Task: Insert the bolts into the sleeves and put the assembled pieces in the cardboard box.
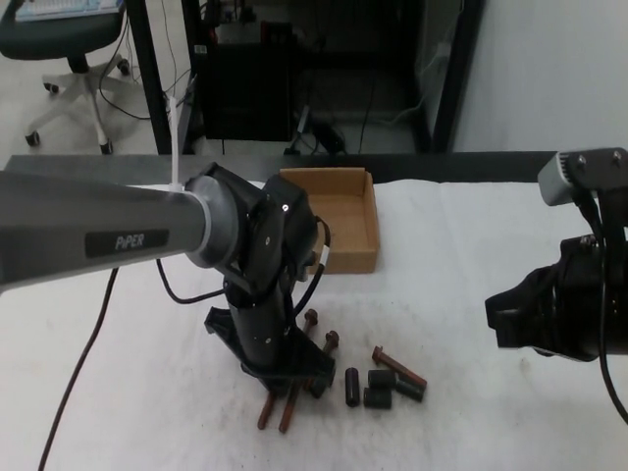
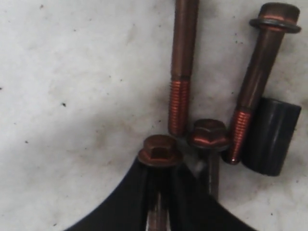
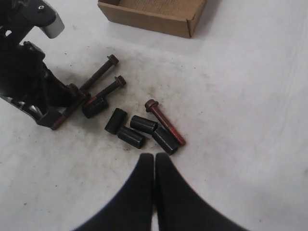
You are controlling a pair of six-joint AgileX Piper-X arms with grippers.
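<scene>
Left arm (image 1: 59, 226) is closest in the high view, a grey link stretching in from the left. It carries a dark label (image 1: 126, 242) with pale lettering that I won't read out. The left claw (image 1: 280, 378) points straight down at the table (image 1: 471, 422), right in among the bolts (image 1: 287, 408), and two shanks poke out toward us. Just beside it lie black sleeves (image 1: 351, 386) in a loose cluster with one more bolt. The box (image 1: 343, 257) sits behind the pile near the far edge, and bare cardboard floor is all I see inside. There's open white table between the pile and the right arm (image 1: 559, 314), which hangs at the right edge, well apart. A black cable (image 1: 88, 343) trails across the near left.

Over to the left wrist view. The left claw (image 2: 161, 168) has its fingers (image 2: 127, 207) squeezed onto a bolt (image 2: 159, 150), with the head just past the tips. A second head sits just beside it, two more bolts lie ahead, and a sleeve (image 2: 272, 137) rests against one of them.

Now the right wrist view. The right claw (image 3: 154, 159) is closed up, fingers pressed together, gripping nothing. Ahead of it, four sleeves (image 3: 144, 124) huddle with a bolt (image 3: 165, 122) touching them. A fifth sleeve lies by two bolts next to the left claw (image 3: 57, 118). The box (image 3: 159, 21) shows a corner beyond, well apart from the pile, with open table (image 3: 240, 96) between.
</scene>
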